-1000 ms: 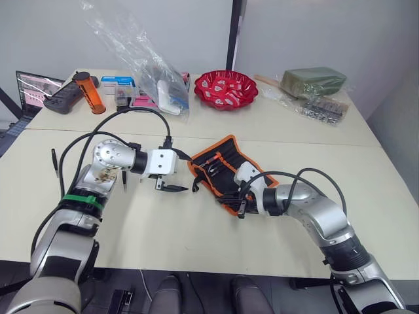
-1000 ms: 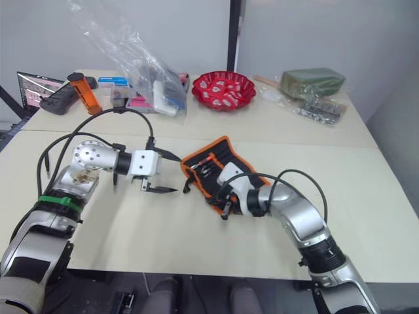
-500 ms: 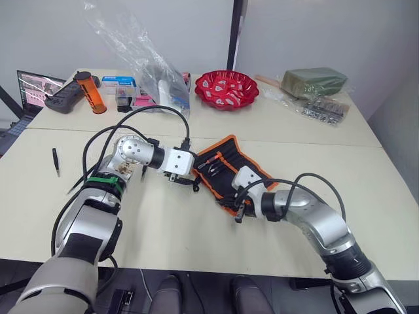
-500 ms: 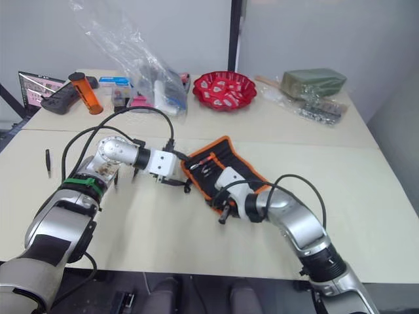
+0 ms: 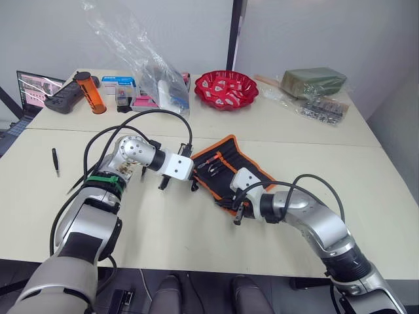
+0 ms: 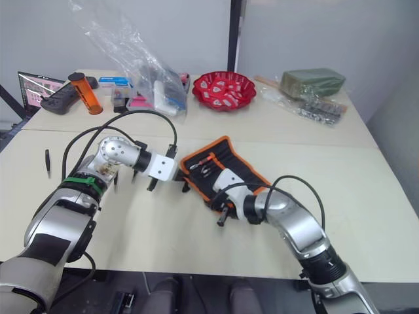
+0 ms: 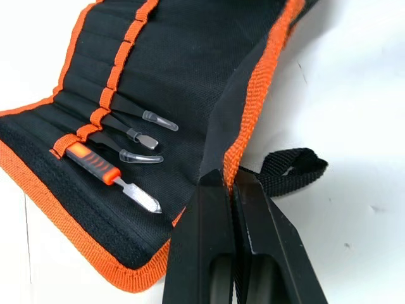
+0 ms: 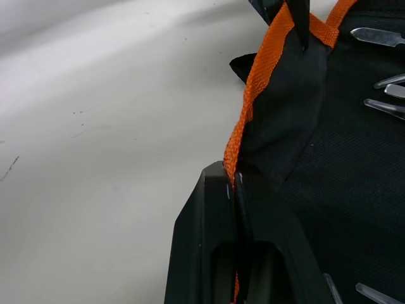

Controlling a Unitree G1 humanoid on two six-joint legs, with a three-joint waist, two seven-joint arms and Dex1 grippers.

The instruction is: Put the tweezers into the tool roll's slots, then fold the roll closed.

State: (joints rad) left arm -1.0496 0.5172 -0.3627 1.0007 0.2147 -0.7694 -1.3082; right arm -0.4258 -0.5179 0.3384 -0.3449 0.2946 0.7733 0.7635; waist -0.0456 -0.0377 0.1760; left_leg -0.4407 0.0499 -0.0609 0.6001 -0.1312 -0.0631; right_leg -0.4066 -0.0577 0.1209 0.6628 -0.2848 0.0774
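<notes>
Left eye view: on the worktop (image 5: 196,242) our tool roll (image 5: 226,167) lies open at centre. Our left tool (image 7: 229,183) pinches its 9 o'clock edge, our right tool (image 8: 234,183) its near edge; tweezers (image 7: 136,133) sit in the slots (image 7: 107,95).

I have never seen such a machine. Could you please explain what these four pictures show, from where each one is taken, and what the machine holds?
It is a humanoid robot with two arms, each ending in a gripper of two black fingers. Two pictures come from a camera on its head, looking down over a table. The other two come from a camera on each wrist, looking along that gripper's fingers.

On the table lies an open tool roll, black with orange edging; tools sit in its slots. The left gripper and the right gripper are each shut on the roll's orange edge, at opposite ends of one side. One pair of tweezers lies apart, far to the left. Farther back stand a red bowl, plastic bags and an orange tube.
</notes>
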